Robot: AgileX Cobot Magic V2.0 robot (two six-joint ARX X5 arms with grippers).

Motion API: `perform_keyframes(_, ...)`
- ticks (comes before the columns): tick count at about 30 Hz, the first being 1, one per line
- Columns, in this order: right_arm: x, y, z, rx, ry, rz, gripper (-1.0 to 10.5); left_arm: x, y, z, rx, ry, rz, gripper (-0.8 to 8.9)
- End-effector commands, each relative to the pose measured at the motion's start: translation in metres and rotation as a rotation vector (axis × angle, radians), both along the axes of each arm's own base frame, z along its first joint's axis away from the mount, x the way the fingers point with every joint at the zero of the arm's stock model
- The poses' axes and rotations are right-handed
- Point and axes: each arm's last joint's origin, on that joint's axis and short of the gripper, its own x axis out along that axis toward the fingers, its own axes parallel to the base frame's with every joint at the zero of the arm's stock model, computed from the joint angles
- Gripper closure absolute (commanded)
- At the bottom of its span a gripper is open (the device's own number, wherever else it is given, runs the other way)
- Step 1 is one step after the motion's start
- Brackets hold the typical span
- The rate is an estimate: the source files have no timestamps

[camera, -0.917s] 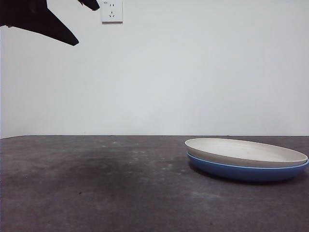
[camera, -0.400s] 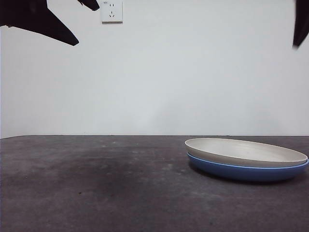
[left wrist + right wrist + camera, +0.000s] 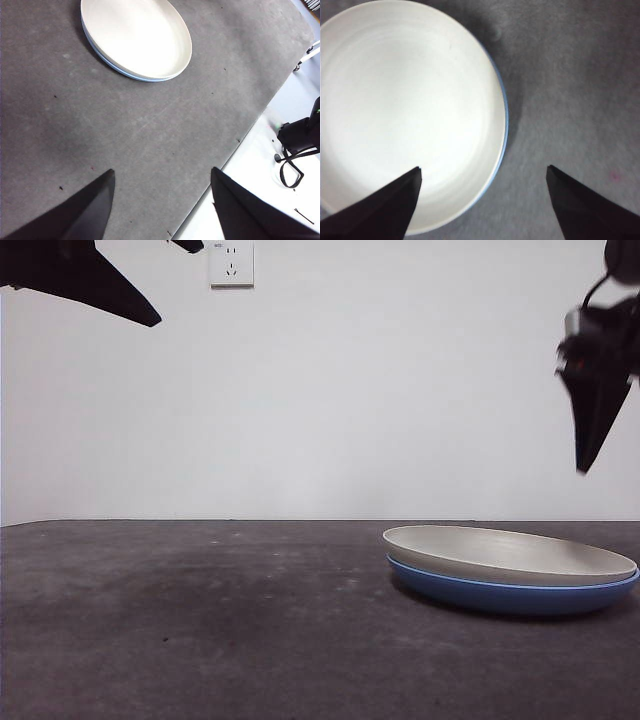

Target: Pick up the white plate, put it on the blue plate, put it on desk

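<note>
The broad, flat, dark grey-brown mottled desk (image 3: pixel 200 630) fills the near ground, and its scuffed top is bare from the front edge up to the stacked plates. The wide, shallow, cream-white matte plate (image 3: pixel 508 554) sits nested on top of the same-sized glossy blue plate (image 3: pixel 510 596), touching it all round, so only a thin blue rim shows beneath. In the front view the stack is to the right on the desk, with open desk stretching away to its other side. Nothing else stands on the desk near the white plate.

Above the white plate's right side, the right end effector (image 3: pixel 590 400) hangs pointing down, apart from the plate's rim. In its wrist view the right end effector (image 3: pixel 482 172) has its jaws spread wide, one over the white plate (image 3: pixel 405 110) and the other over bare desk (image 3: pixel 570 75) beside the blue rim (image 3: pixel 505 107).

The left end effector (image 3: pixel 161 175) is well apart from the white plate (image 3: pixel 137 35), its jaws also wide and holding nothing, near a desk edge (image 3: pixel 260 115) with pale floor beyond it; in the front view it shows as a black tip (image 3: pixel 90 280) at the top corner.

Beyond the white plate a plain white wall (image 3: pixel 380 390) rises behind the desk, with a white wall socket (image 3: pixel 231 263) high up.
</note>
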Motion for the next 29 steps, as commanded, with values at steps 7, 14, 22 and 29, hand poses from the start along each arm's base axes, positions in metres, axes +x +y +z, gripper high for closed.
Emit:
perform_keyframes(7,0.010,0.001,-0.058,0.052,0.041,0.014,6.0,0.000,-0.002,0.004,-0.008,-0.029,-0.022,5.01)
perform_keyframes(14,0.004,-0.002,-0.081,0.102,0.021,0.014,6.9,0.000,-0.002,0.004,-0.009,-0.027,-0.020,5.01)
perform_keyframes(22,0.004,-0.005,-0.085,0.101,0.002,-0.010,9.0,0.000,-0.002,0.004,-0.011,-0.020,-0.015,5.01)
perform_keyframes(29,0.007,-0.013,-0.083,0.121,-0.015,-0.061,9.4,0.000,-0.002,0.004,-0.012,-0.018,-0.013,5.01)
